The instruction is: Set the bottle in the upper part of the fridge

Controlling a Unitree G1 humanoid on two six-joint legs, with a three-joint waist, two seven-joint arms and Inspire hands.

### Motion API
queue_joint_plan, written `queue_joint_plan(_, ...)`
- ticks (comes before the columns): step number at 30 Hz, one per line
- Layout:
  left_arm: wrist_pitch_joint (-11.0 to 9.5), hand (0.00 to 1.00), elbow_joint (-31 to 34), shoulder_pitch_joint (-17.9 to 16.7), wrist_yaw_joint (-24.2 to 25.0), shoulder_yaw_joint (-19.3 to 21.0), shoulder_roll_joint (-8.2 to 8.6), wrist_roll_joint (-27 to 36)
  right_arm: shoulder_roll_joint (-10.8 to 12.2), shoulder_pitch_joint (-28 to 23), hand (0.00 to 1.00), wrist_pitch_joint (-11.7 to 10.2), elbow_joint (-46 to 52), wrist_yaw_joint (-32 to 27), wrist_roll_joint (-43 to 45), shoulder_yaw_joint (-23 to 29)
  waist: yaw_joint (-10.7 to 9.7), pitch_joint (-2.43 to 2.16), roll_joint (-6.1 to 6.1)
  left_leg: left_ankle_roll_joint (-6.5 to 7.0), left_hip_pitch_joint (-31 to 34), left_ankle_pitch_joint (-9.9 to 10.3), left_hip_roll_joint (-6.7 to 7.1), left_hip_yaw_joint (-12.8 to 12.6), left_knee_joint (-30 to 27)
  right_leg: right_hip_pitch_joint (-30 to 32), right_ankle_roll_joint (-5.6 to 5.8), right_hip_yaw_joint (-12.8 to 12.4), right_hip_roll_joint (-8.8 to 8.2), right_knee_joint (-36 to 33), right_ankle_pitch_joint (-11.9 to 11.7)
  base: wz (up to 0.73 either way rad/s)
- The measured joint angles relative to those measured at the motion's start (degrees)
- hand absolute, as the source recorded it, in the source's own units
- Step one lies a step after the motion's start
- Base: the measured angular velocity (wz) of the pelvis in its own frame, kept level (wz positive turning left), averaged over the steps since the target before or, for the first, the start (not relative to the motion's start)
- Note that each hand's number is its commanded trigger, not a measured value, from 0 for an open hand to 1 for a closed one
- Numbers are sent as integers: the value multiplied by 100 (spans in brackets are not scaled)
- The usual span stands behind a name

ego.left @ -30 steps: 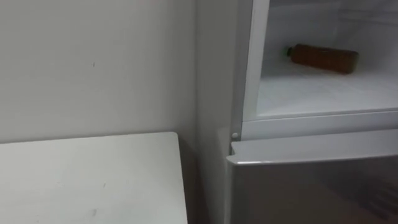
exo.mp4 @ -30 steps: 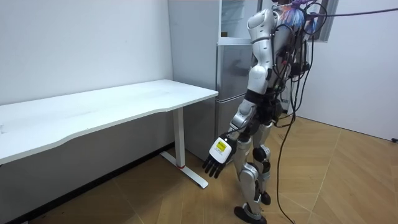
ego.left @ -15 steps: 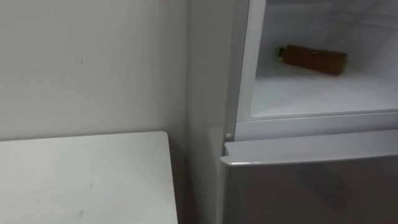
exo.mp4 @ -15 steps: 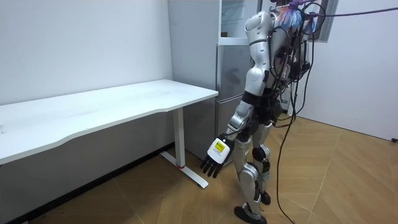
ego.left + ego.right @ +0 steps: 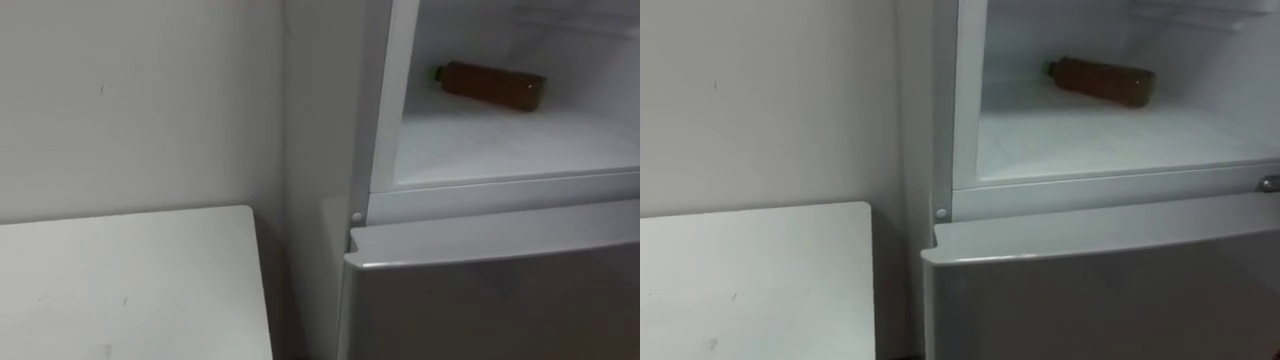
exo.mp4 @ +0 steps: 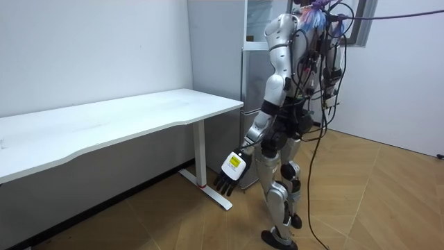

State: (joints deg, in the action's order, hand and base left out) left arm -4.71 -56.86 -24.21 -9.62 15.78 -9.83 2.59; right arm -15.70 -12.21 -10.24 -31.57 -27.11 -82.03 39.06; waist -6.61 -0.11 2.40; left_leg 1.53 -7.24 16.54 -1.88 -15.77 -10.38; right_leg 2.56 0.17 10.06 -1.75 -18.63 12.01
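Observation:
A brown bottle (image 5: 490, 84) with a green cap lies on its side on the white shelf (image 5: 500, 145) of the open upper fridge compartment, cap toward the left. It also appears in the right eye view as the bottle (image 5: 1102, 79), far back on the shelf. No hand touches it. In the room view I stand close in front of the fridge (image 6: 251, 76), and my left hand (image 6: 230, 171) hangs low beside my leg with straight fingers, holding nothing.
The lower fridge door (image 5: 500, 300) is closed below the open compartment. A white table (image 5: 120, 290) stands against the wall to the left of the fridge, with a narrow gap between them. Wooden floor (image 6: 388, 201) lies open behind me.
The eye view has shifted to the right, so the fridge and table slide left in the picture. In the room view my torso has turned and my left hand has swung toward the room view's left.

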Motion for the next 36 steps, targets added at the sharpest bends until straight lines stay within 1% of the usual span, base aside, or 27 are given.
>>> queue_joint_plan(1, 0, 0, 8, -8, 0, 0, 1, 2, -61, 25, 0, -7, 4, -64, 66, 19, -21, 6, 9, -1, -1, 0, 3, -7, -2, 23, 0, -11, -2, -11, 9, -5)
queue_joint_plan(2, 4, 0, 19, -32, 0, 0, 2, 1, -161, 131, 0, -20, 51, -211, 212, 105, -111, 16, 27, -2, 2, -1, 5, -7, -6, 49, 0, -11, -3, -16, 16, -3)
queue_joint_plan(3, 15, 0, 99, -82, -4, 4, 1, -11, -260, 206, 0, -21, 170, -367, 368, 163, -152, 22, 42, -5, -2, -3, 8, -11, -16, 58, 0, -17, 0, -12, 19, 0)
queue_joint_plan(4, 10, 0, 136, -92, -8, 14, 0, -7, -293, 202, 0, -27, 292, -451, 446, 211, -155, 25, 49, -5, -3, -4, 9, -14, -15, 58, 2, -28, 4, -6, 22, -4)
queue_joint_plan(6, -23, 0, 158, -98, -42, 43, -17, 20, -421, 179, 0, -137, 831, -807, 742, 287, -160, 24, 84, -5, -12, -3, 19, -15, -11, 60, 10, -37, 4, -1, 48, 0)
queue_joint_plan(7, -23, 0, 161, -97, -58, 43, -21, 20, -450, 180, 0, -160, 942, -897, 860, 292, -184, 21, 97, -5, -13, -3, 21, -15, -11, 55, 11, -37, 3, -2, 50, 0)
queue_joint_plan(9, -26, 0, 164, -94, -99, 44, -20, 12, -461, 215, 0, -234, 1385, -1258, 1370, 376, -229, 13, 149, -5, -14, -4, 14, -14, -7, 37, 14, -29, 5, -5, 52, 0)
queue_joint_plan(11, -24, 0, 164, -94, -94, 43, -20, -36, -461, 223, 0, -242, 1670, -1522, 1759, 461, -230, 11, 173, -5, -14, -4, 14, -15, -13, 32, 15, -28, 4, -6, 51, 0)
queue_joint_plan(13, -23, 0, 163, -95, -90, 37, -19, -62, -461, 198, 0, -281, 1977, -1779, 2155, 497, -236, 18, 168, -5, -12, -4, 16, -14, -12, 50, 15, -37, 5, -5, 51, 0)
queue_joint_plan(17, -24, 0, 174, -95, -96, 28, -17, -85, -496, 229, 0, -304, 2615, -2330, 3019, 603, -275, 8, 143, -3, 17, -5, 22, -15, 43, 81, 16, -40, 4, -25, 51, -1)
queue_joint_plan(20, -42, 0, 167, -93, -97, -11, -18, -76, -590, 227, 0, -373, 2967, -2586, 3342, 663, -287, -10, 124, -4, 79, -6, 23, -14, 8, 132, 14, -38, 3, -25, 48, 0)
queue_joint_plan(21, -56, 0, 150, -92, -96, -16, -11, -76, -633, 220, 0, -373, 3075, -2718, 3432, 668, -272, -14, 115, -5, 79, -7, 49, -16, -5, 132, 14, -43, 3, -31, 48, 0)
queue_joint_plan(26, -75, 0, 144, -72, -87, -16, 4, -92, -631, 215, 0, -350, 3334, -2995, 3587, 660, -237, -13, 84, -5, 84, -9, 53, -98, -44, 236, 11, -73, -15, -133, 61, -6)
queue_joint_plan(28, -78, 0, 120, -74, -68, -15, 4, -91, -632, 215, 0, -358, 3471, -3088, 3757, 662, -243, -12, 83, -5, 107, -9, 63, -114, -57, 263, 5, -85, -16, -150, 65, -3)
queue_joint_plan(30, -79, 0, 53, -72, -9, -16, 6, -90, -632, 206, 0, -409, 3657, -3172, 3950, 645, -244, -16, 94, -7, 102, -7, 63, -112, -58, 261, -3, -80, -18, -133, 86, 0)
queue_joint_plan(36, -149, 0, -223, -66, 76, -18, 14, -100, -632, 207, 0, -410, 3683, -3237, 4542, 539, -210, -12, 87, -8, 92, -7, 61, -109, -49, 266, -7, -67, -19, -142, 86, 0)
